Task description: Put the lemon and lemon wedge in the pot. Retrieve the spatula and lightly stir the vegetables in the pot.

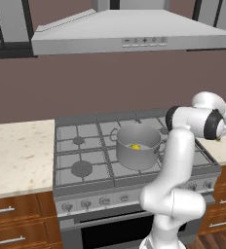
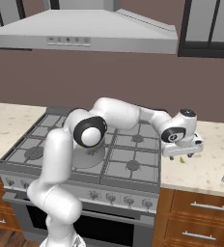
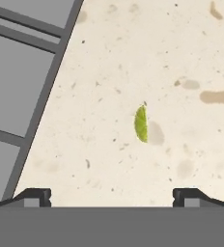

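Speckled beige stone counter (image 3: 181,58) right of the grey stove (image 1: 85,155): the small yellow-green lemon wedge (image 3: 141,124) lies below and ahead of the wide-open, empty gripper (image 3: 112,195), right of the middle between the fingertips in the hand view, its long axis crossing the jaw line.

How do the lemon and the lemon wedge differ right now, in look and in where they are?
The lemon is bright yellow and roundish; the lemon wedge is a thin yellow-green sliver. The lemon already lies inside the pot on the stove; the lemon wedge lies on the speckled counter beside the stove, under the open pincer. Both are small.
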